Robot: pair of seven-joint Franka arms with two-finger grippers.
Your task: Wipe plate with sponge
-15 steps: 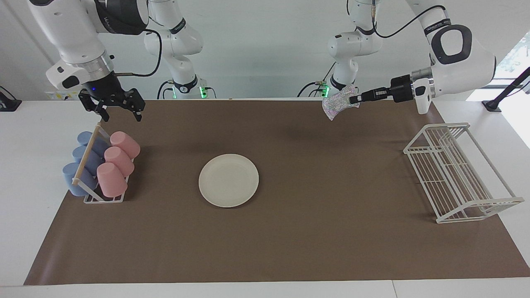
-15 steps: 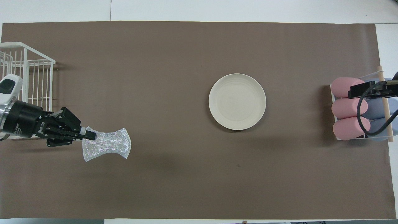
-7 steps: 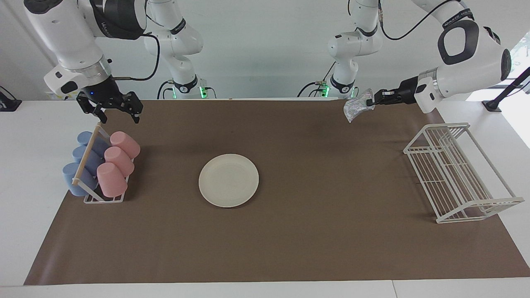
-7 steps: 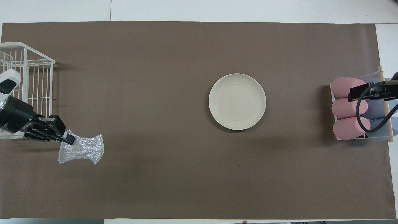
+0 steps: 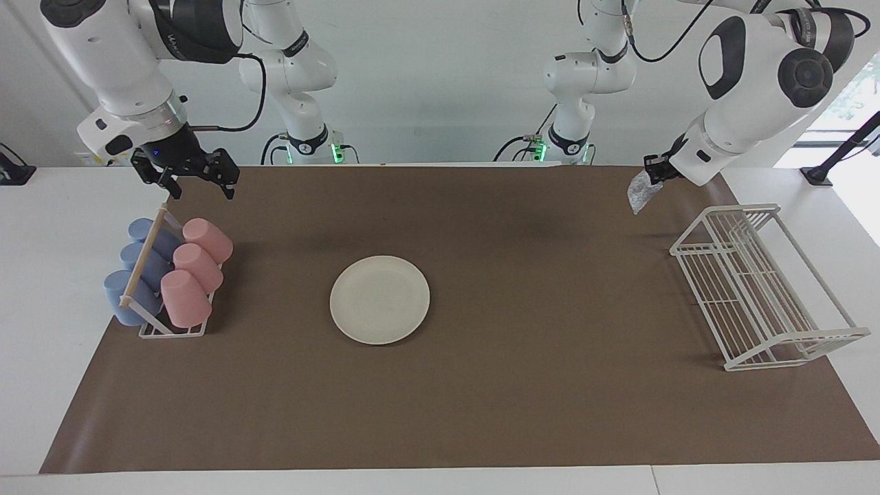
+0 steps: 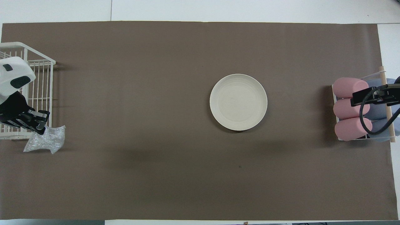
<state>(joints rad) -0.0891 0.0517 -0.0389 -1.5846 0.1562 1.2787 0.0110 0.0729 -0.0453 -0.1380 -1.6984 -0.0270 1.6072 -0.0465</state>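
Note:
The round cream-white plate [image 5: 379, 299] [image 6: 238, 102] lies flat on the brown mat, near its middle. The silvery glittery sponge [image 5: 638, 192] [image 6: 47, 142] hangs in the air from my left gripper [image 5: 652, 172] [image 6: 41, 128], which is shut on its upper edge. Gripper and sponge are over the mat at the left arm's end of the table, next to the wire rack's corner and well away from the plate. My right gripper [image 5: 199, 187] hangs open and holds nothing, above the middle of the cup rack.
A white wire dish rack [image 5: 763, 289] [image 6: 31, 90] stands at the left arm's end of the mat. A small rack of pink and blue cups [image 5: 165, 275] [image 6: 353, 109] stands at the right arm's end. The brown mat [image 5: 550, 385] covers most of the table.
My left arm has swung the sponge away from the middle toward the wire rack, and its wrist has turned downward. The right gripper has hardly moved. The plate lies as before.

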